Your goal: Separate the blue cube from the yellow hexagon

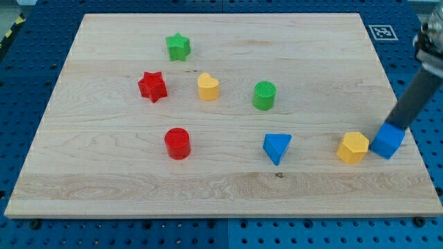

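The blue cube sits near the board's right edge, at the view's lower right. The yellow hexagon lies just to its left, touching or nearly touching it. My rod comes down from the view's upper right, and my tip rests at the cube's upper right side, touching it.
On the wooden board lie a blue triangle, a red cylinder, a red star, a yellow heart, a green cylinder and a green star. The board's right edge runs close by the cube.
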Robot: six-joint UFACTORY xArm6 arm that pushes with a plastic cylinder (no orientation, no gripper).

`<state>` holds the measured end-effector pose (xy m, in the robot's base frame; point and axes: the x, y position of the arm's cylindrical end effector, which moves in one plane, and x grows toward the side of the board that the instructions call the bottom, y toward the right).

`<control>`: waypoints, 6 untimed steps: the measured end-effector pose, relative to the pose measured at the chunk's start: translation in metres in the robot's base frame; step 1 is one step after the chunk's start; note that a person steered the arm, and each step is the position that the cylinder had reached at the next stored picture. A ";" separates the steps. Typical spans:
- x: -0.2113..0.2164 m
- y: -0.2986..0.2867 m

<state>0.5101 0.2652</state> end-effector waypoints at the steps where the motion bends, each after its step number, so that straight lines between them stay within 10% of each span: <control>1: 0.019 0.000; 3: -0.028 -0.055; 6: 0.019 -0.061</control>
